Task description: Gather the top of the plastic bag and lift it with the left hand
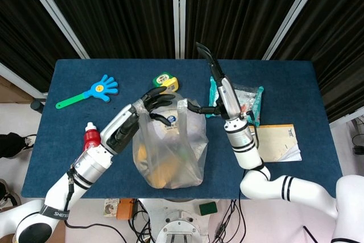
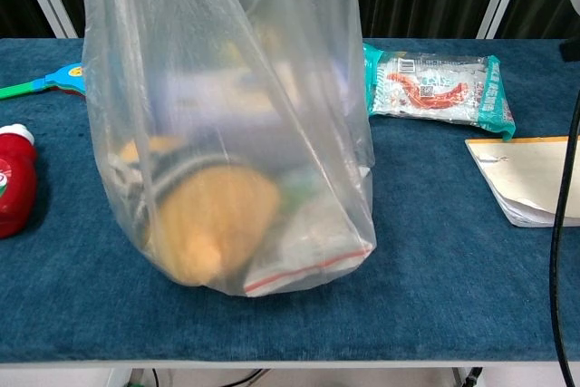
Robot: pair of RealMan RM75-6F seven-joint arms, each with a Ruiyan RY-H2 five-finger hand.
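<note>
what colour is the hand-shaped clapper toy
The hand-shaped plastic clapper toy has a blue hand and green handle; clearest in the head view.

"SHEFF…" on left forearm [image 1: 55, 213]

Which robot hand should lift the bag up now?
The left hand, probably. Its fingers are already spread over the top of the plastic bag. The right hand is beside the bag with fingers stretched out, a handle of the bag hooked on its thumb.
</note>
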